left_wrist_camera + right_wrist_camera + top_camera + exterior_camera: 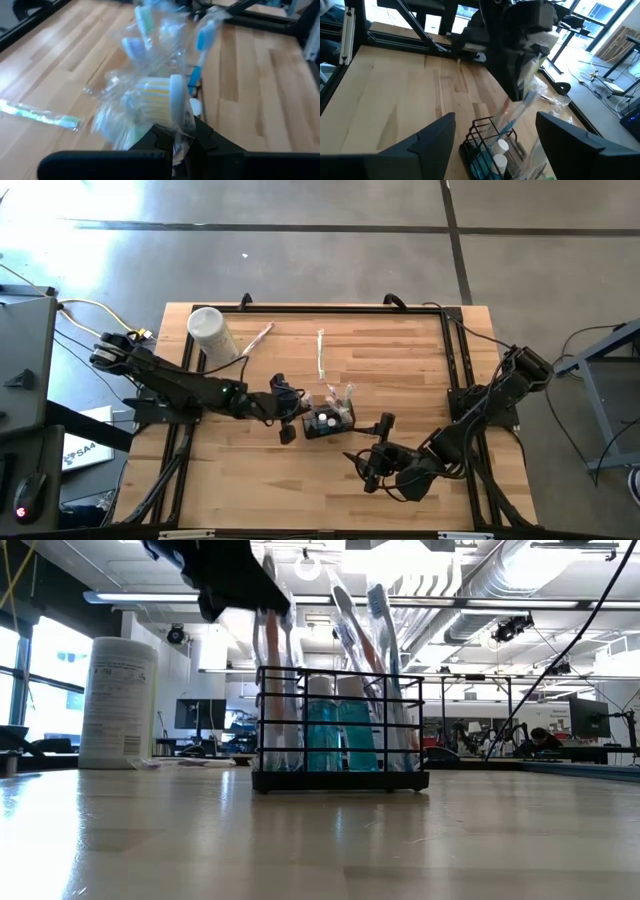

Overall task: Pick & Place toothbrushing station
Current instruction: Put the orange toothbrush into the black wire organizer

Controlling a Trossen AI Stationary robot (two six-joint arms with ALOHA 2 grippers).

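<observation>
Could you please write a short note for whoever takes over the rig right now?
Left gripper: shut on a wrapped toothbrush, held over the black holder mid-table.
Right gripper: open, empty, waiting just right of the holder.
Done: several toothbrushes and small bottles already stand in the holder.
Left: lower and release this toothbrush; two wrapped toothbrushes lie farther back near the white canister.

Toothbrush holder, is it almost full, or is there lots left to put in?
Several wrapped brushes already stand in the toothbrush holder. The left end effector grips another wrapped toothbrush at the holder. Two wrapped toothbrushes still lie on the table. The right end effector waits open nearby.
</observation>
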